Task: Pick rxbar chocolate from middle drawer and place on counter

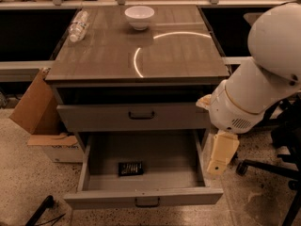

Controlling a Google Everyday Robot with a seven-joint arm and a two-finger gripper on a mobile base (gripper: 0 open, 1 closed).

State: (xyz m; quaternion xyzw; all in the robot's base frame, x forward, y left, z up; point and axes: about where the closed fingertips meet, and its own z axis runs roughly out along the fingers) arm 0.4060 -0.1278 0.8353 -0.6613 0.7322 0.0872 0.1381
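The rxbar chocolate point(130, 168) is a small flat black bar lying on the floor of the open middle drawer point(141, 196), left of its centre. The drawer is pulled far out under the closed drawer point(136, 117). The counter point(178, 55) is the glossy wood-grain cabinet top above. My white arm comes in from the right. Its cream gripper point(216, 167) hangs downward beside the drawer's right wall, above and to the right of the bar and apart from it.
A white bowl point(139, 17) stands at the back of the counter and a clear plastic bottle point(78, 26) lies at its back left. A cardboard box point(37, 112) leans left of the cabinet. A chair base point(277, 166) stands on the floor at right.
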